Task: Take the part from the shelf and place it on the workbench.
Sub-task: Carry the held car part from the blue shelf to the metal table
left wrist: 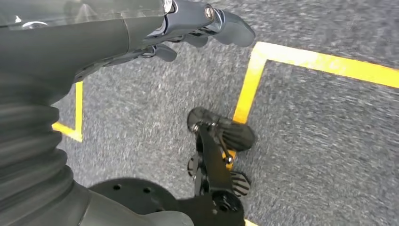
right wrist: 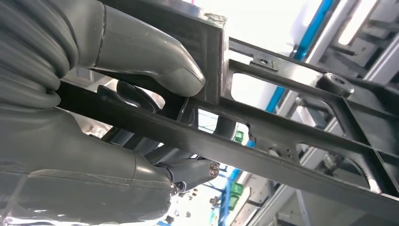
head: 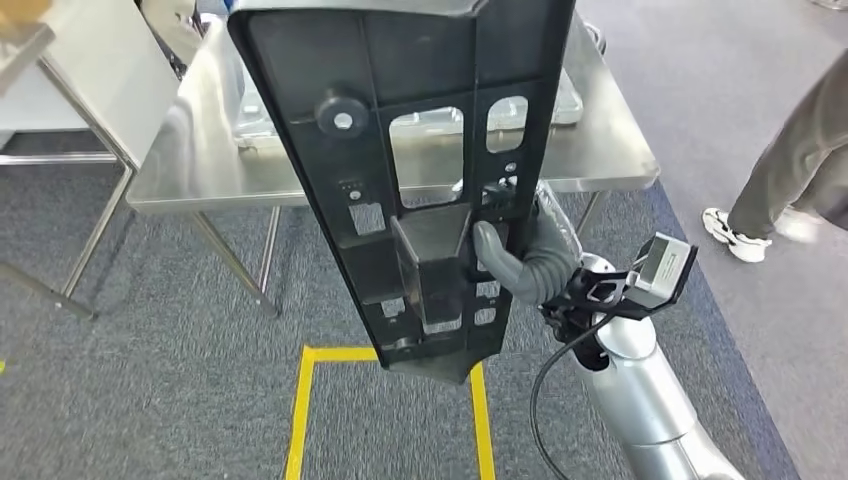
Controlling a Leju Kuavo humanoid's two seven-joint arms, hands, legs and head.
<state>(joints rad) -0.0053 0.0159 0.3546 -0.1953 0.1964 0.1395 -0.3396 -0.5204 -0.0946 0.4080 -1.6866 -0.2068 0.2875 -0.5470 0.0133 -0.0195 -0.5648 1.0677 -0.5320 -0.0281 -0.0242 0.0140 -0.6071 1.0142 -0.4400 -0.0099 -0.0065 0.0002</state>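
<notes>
**Right hand holds part upright over floor, short of bench**

Part [head: 420, 170]: long black plastic panel with cut-outs, a round knob near its upper end and a box-shaped pocket low on its face. Held roughly upright, tilted a bit, lower end above the carpet and the yellow tape [head: 300, 420]. Upper half overlaps the bench [head: 200, 160] in the head view; can't tell if it is over the benchtop or just in front.

Right hand [head: 525, 262] grips the part at its right edge, near the pocket. Thumb [right wrist: 150, 59] presses on one face beside the pocket wall; fingers [right wrist: 188, 170] wrap round a rib from the other side, one dark fingertip poking through a cut-out. So the part sits between thumb and fingers, clamped. Silver right arm comes up from bottom right of the head view, cable looped at the wrist.

Left hand [left wrist: 188, 28] hangs over the carpet with nothing in it, fingers slightly curled and apart.

Bench is bare steel with a clear tray [head: 560, 100] on it behind the part. Person's leg and white shoe [head: 735, 238] at the right edge, well apart from the robot.
</notes>
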